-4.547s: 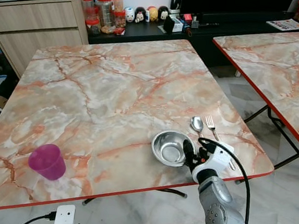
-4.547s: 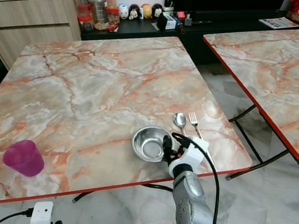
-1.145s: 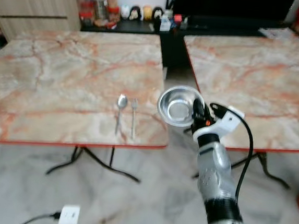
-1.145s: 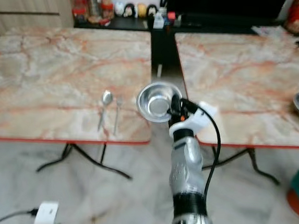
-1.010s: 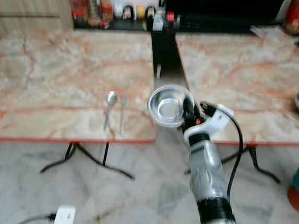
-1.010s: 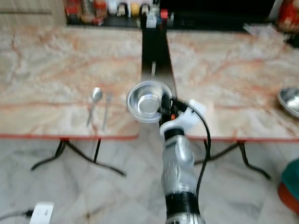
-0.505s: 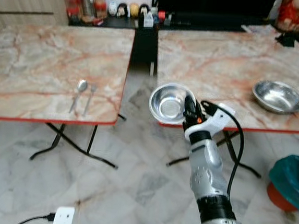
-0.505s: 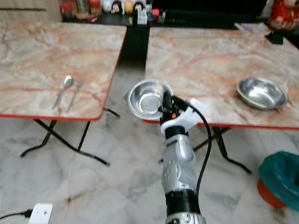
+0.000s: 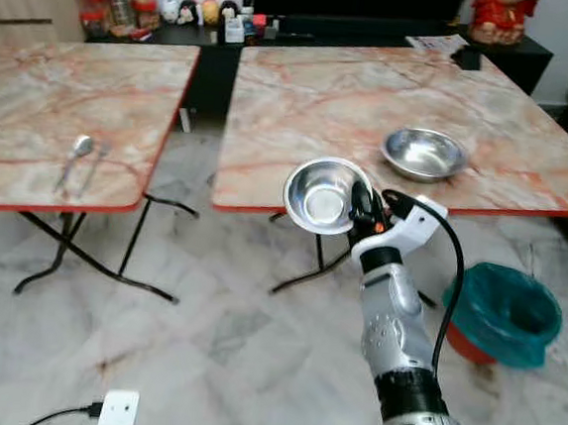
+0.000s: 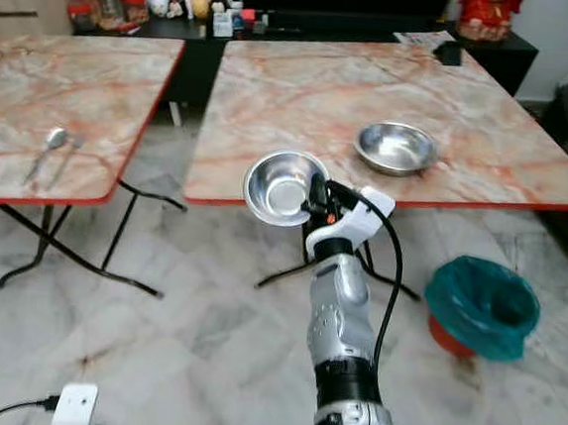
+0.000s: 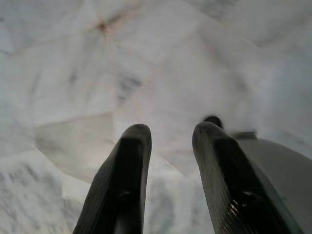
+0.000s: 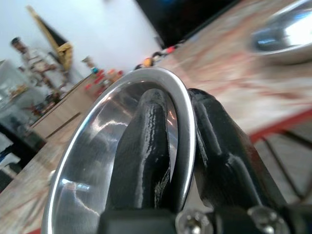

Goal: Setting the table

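Marble tables (image 9: 303, 105) ahead, and the right gripper (image 9: 362, 205), clamped on the steel bowl's (image 9: 320, 195) rim, carries it near the right table's edge, likely to set it down beside the other bowl (image 9: 424, 153).

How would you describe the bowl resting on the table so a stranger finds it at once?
Look at the right-hand marble table with the red edge. Near its front edge sits a shallow steel bowl. Unlike the other bowl, gripped in the right gripper before the table, it rests untouched.
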You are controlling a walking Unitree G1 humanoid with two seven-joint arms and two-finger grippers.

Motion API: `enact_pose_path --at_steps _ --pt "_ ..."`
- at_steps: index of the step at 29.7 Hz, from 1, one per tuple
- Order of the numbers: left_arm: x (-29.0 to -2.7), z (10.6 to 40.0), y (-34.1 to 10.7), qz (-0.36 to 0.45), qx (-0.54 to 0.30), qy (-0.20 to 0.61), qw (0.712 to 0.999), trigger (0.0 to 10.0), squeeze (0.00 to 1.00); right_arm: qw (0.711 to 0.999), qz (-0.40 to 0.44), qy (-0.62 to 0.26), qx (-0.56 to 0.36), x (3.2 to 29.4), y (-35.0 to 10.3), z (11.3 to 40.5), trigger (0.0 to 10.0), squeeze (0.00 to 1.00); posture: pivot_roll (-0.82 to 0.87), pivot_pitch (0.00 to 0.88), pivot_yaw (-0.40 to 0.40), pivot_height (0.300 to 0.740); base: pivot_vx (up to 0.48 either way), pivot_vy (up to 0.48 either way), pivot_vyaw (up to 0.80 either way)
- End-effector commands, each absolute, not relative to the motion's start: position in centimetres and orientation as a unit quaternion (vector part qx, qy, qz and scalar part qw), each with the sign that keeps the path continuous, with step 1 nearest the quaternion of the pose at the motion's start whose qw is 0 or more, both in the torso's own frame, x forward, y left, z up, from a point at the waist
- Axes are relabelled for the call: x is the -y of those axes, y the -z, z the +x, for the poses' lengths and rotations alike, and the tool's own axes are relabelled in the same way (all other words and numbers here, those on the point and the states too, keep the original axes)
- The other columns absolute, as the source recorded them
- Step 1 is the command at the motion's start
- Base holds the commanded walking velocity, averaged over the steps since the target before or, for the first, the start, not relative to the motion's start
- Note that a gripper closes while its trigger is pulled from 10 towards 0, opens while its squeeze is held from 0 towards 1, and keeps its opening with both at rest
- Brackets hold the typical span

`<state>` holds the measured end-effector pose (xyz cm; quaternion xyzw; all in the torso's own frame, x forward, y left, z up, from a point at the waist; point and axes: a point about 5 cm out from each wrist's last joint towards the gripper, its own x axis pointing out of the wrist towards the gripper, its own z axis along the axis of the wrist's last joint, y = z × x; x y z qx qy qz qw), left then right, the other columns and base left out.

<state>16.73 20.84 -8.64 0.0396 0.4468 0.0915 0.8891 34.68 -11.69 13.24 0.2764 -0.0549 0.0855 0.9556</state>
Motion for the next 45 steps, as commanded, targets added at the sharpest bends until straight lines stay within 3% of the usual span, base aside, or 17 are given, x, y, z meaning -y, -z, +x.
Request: enact_pose_path --at_steps 1,7,10,18,22,25,27,32,45 --pt "-20.8 16.5 8.8 0.038 -0.451 -0.094 0.887 10.0 0.0 0.955 0.274 -0.089 0.066 11.7 -13.9 34.9 10.0 0.0 0.02 0.027 0.058 0.74 0.0 -0.431 0.0" --pt "-20.8 16.5 8.8 0.038 -0.451 -0.094 0.887 10.0 0.0 0.955 0.274 -0.089 0.066 11.7 -13.9 34.9 10.0 0.0 0.02 0.027 0.058 0.74 0.0 -0.431 0.0" --pt "-20.2 17.0 8.6 0.004 -0.432 -0.091 0.897 10.0 0.0 0.955 0.276 -0.092 0.061 11.4 -13.8 34.9 10.0 0.0 0.01 0.032 0.047 0.74 0.429 0.0 0.0" --pt "-19.6 16.7 8.8 0.022 -0.448 -0.055 0.892 10.0 0.0 0.955 0.275 -0.091 0.058 11.3 -13.5 34.8 10.0 0.0 0.01 0.033 0.054 0.74 0.43 0.0 0.0" --pt "-16.6 15.1 9.8 0.119 -0.492 0.16 0.847 10.0 0.0 0.955 0.277 -0.082 0.063 11.4 -13.5 34.4 10.0 0.0 -0.04 0.048 0.09 0.74 0.078 0.0 0.0" --pt "-16.9 14.6 10.0 0.136 -0.504 0.181 0.834 10.0 0.0 0.955 0.279 -0.075 0.067 11.7 -13.6 34.2 10.0 0.0 -0.05 0.064 0.099 0.74 0.0 0.0 0.0" --pt "-17.4 14.2 10.2 0.135 -0.514 0.168 0.83 10.0 0.0 0.956 0.277 -0.069 0.065 12.1 -13.1 33.9 10.0 0.0 -0.05 0.071 0.109 0.74 0.0 0.0 0.0" --pt "-18.9 14.4 9.9 0.006 -0.504 0.017 0.864 10.0 0.0 0.957 0.28 -0.056 0.057 12.5 -12.3 33.1 10.0 0.0 -0.06 0.072 0.111 0.74 0.0 0.0 0.0" --pt "-19.4 16.2 9.1 0.012 -0.469 -0.011 0.883 10.0 0.0 0.959 0.268 -0.071 0.063 12.0 -13.2 34.2 10.0 0.0 -0.02 0.036 0.084 0.74 0.357 0.0 0.14"
